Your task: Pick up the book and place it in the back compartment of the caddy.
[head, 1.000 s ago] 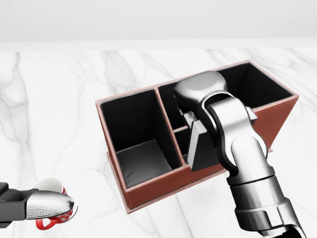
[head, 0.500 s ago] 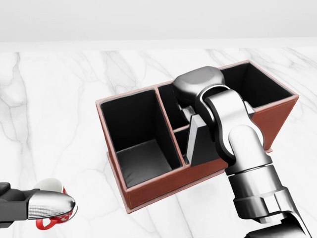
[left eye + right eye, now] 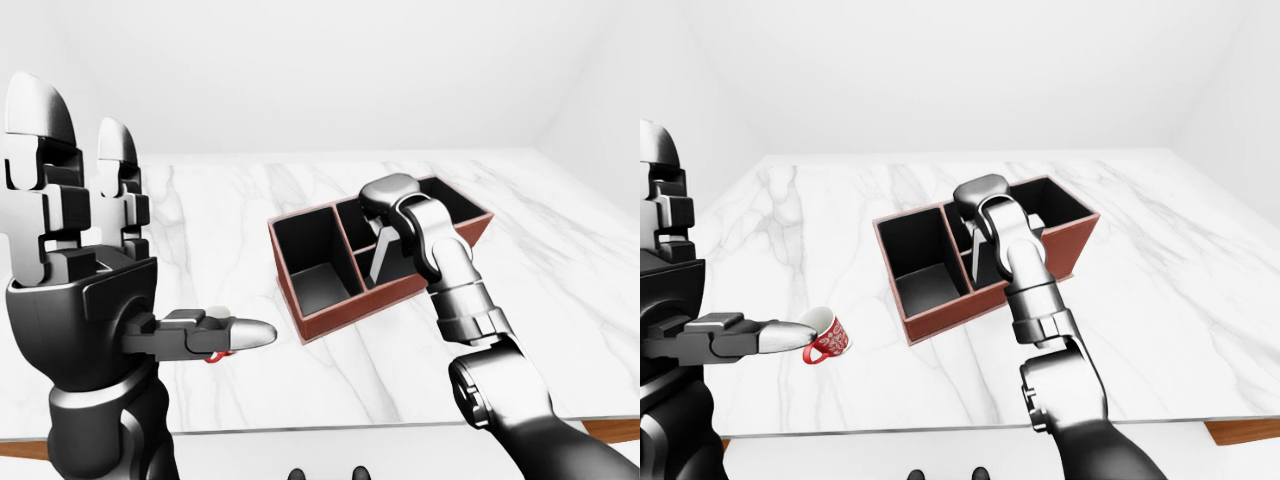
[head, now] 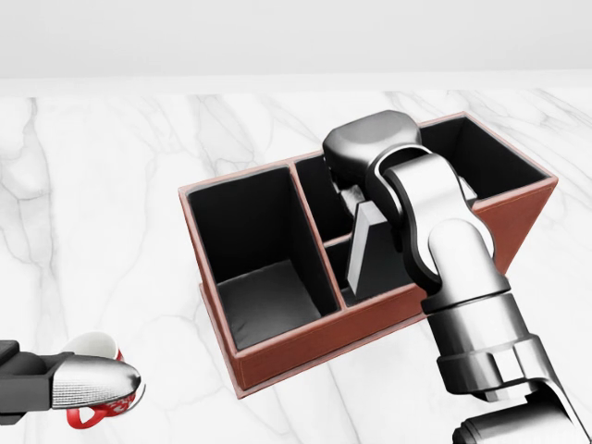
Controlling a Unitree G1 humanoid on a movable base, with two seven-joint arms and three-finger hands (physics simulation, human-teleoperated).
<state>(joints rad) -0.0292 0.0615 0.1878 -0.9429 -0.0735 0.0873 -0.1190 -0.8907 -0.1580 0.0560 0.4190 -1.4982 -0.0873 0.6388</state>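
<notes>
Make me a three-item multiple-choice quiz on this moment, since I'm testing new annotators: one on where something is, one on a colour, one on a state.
1. Where is the right hand?
A. Over the caddy
B. Beside the mug
C. Flat on the marble table

2. What colour are the mug's handle and pattern?
A. Blue
B. Red
C. Green

3. How does the grey book stand?
A. Flat on the table
B. Leaning inside the caddy
C. Balanced on the mug

Key: 1 A, the hand sits above the caddy's middle compartments. 2 B, the right-eye view shows red on white. 3 B, it tilts within the caddy, under the hand.
</notes>
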